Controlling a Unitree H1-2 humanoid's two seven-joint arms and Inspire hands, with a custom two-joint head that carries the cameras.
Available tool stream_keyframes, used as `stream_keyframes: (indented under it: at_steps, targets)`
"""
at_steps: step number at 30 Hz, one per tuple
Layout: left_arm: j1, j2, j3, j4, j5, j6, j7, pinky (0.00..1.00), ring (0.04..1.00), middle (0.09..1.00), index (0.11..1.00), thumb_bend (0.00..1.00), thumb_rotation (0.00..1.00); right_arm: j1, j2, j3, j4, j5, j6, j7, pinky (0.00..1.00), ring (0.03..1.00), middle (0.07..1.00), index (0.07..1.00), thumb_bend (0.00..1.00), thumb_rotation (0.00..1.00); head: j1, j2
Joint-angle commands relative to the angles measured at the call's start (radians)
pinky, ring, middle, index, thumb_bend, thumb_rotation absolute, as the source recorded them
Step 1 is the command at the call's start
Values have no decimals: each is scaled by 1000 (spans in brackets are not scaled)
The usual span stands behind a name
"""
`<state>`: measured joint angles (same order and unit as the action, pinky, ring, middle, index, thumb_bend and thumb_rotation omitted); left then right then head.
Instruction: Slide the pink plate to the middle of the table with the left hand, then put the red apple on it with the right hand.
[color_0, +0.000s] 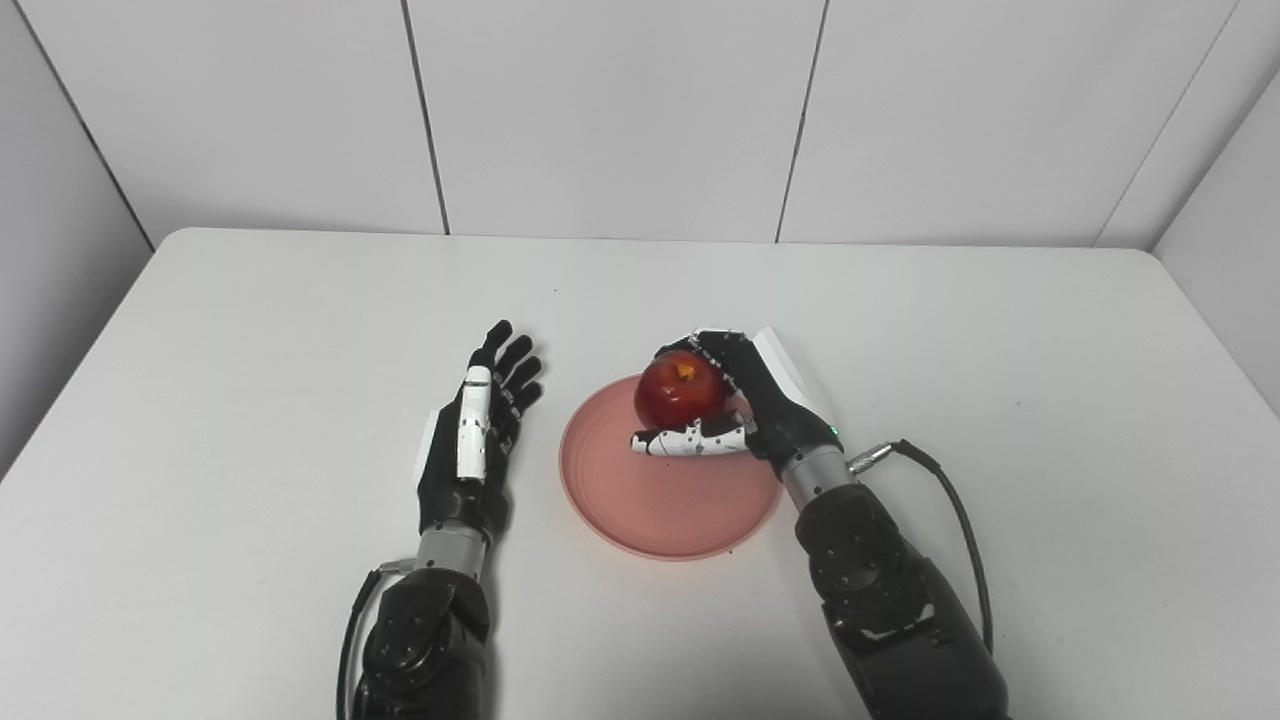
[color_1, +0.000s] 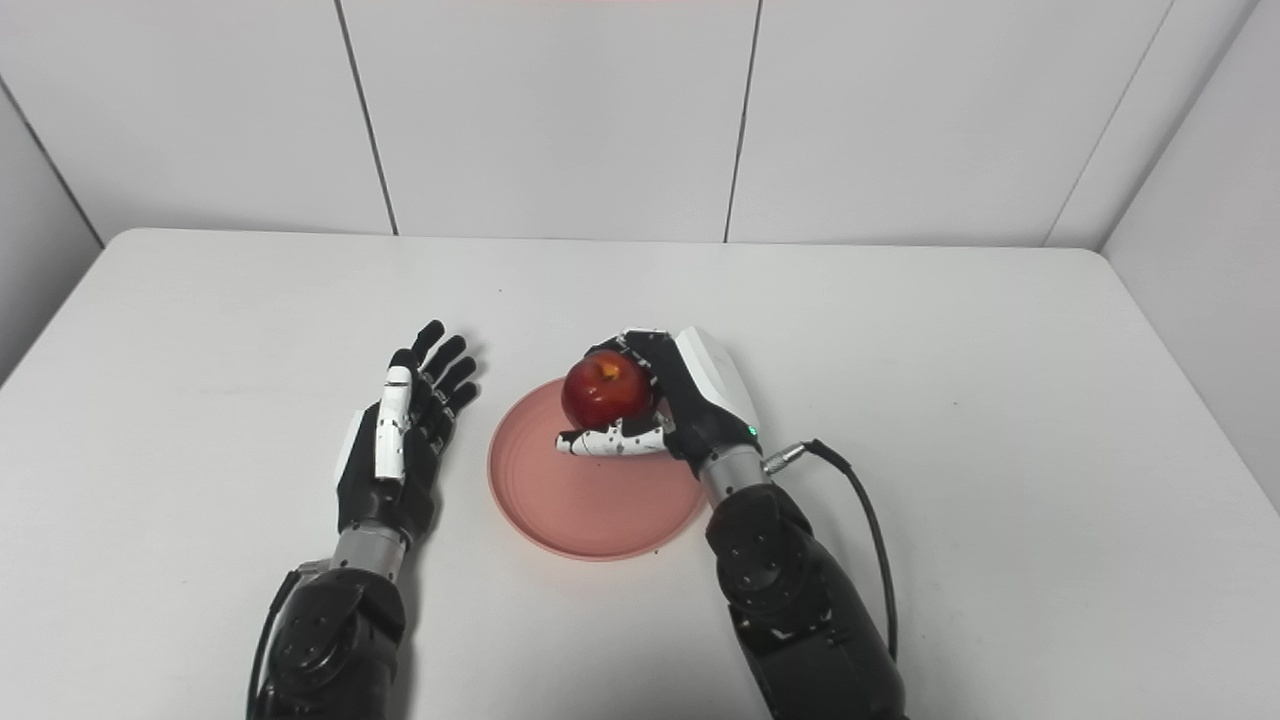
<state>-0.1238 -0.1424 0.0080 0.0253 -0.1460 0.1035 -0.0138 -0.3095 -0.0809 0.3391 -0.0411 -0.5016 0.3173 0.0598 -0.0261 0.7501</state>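
Observation:
A pink plate (color_0: 650, 500) lies near the middle of the white table. A red apple (color_0: 678, 389) with its stem dimple up sits over the plate's far edge, and my right hand (color_0: 745, 400) is shut on it, fingers curled behind it and thumb across its front. Whether the apple rests on the plate or hangs just above it I cannot tell. My left hand (color_0: 480, 430) lies open and flat just left of the plate, fingers pointing away from me, not touching the rim.
The white table (color_0: 250, 330) is bounded by white panel walls at the back and both sides. A black cable (color_0: 950, 500) loops from my right wrist over the table to the right of the plate.

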Motion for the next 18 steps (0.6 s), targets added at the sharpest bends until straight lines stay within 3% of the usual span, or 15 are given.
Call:
stream_keyframes:
  at_steps: [1, 18]
  targets:
    - [5, -10, -4, -3, 8, 10, 13, 916, 906, 915, 901, 410, 1000, -21, 3, 4, -14, 0, -72, -8, 381, 451, 511, 487, 514, 129, 2, 2]
    - [3, -15, -2, -14, 12, 22, 23, 906, 899, 908, 892, 406, 1000, 8, 6, 28, 2, -17, -104, -7, 367, 439, 512, 487, 515, 129, 3, 7]
